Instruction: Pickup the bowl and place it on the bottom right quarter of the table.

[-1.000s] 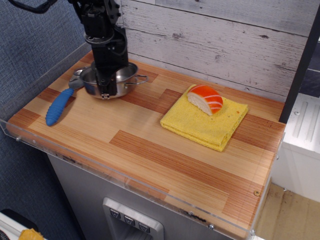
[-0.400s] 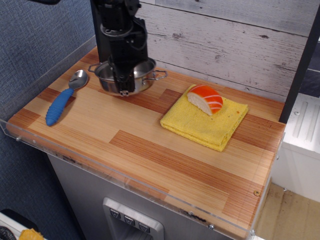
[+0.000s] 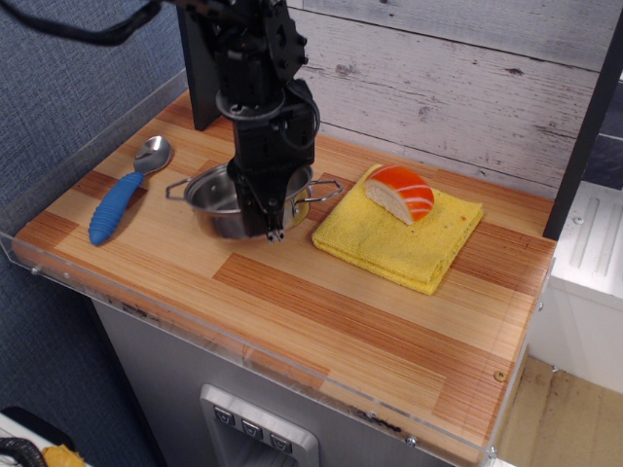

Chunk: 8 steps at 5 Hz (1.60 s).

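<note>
The bowl (image 3: 219, 199) is a small shiny steel pot with two wire loop handles, near the middle left of the wooden table (image 3: 321, 311). My black gripper (image 3: 273, 232) comes down from above and is shut on the bowl's front right rim, one finger inside and one outside. The bowl sits just left of the yellow cloth (image 3: 399, 238); whether it touches the table or hangs just above it I cannot tell. The arm hides part of the bowl's right side.
A blue-handled metal spoon (image 3: 122, 195) lies at the left edge. An orange and white sushi piece (image 3: 401, 192) rests on the yellow cloth at back right. A clear acrylic rim (image 3: 243, 345) runs along the front edge. A plank wall stands behind.
My gripper has carried the bowl from the back left corner, beside the spoon, forward and to the right, to just left of the yellow cloth.
</note>
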Motion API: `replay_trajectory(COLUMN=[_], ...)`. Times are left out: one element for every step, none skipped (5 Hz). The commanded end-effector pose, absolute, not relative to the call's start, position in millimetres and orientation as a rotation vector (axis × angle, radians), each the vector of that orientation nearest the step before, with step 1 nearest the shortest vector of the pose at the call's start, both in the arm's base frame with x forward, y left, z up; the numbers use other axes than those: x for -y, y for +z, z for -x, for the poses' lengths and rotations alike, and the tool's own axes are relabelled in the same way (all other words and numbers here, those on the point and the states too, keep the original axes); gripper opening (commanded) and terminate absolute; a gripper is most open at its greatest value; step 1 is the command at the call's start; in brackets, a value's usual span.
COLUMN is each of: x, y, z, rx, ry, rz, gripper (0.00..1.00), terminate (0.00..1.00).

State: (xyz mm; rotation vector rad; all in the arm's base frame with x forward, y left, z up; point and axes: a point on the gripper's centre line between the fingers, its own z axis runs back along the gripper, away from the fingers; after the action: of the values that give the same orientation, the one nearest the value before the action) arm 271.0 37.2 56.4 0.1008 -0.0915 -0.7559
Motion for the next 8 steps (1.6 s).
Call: replay_trajectory(x=[-10, 9, 32, 40, 38, 47, 57, 59], y=[65, 56, 47, 44, 42, 37, 32, 29], z=[-238, -224, -223, -229, -228, -230, -234, -239], rx=[0.105, 0.086, 0.093, 0.096, 0.083, 0.06, 0.025, -0.009], ry=[-0.464, -0.405, -0.406, -0.422, -0.44, -0.548, -0.666, -0.722], rz=[-0.133, -0.107, -0.087, -0.109, -0.106, -0.117, -0.155, -0.177], gripper=[0.0, 0.0, 0.0, 0.0, 0.0, 0.0, 0.0, 0.0], terminate=[0.0, 0.0, 0.0, 0.0, 0.0, 0.0, 0.0, 0.0])
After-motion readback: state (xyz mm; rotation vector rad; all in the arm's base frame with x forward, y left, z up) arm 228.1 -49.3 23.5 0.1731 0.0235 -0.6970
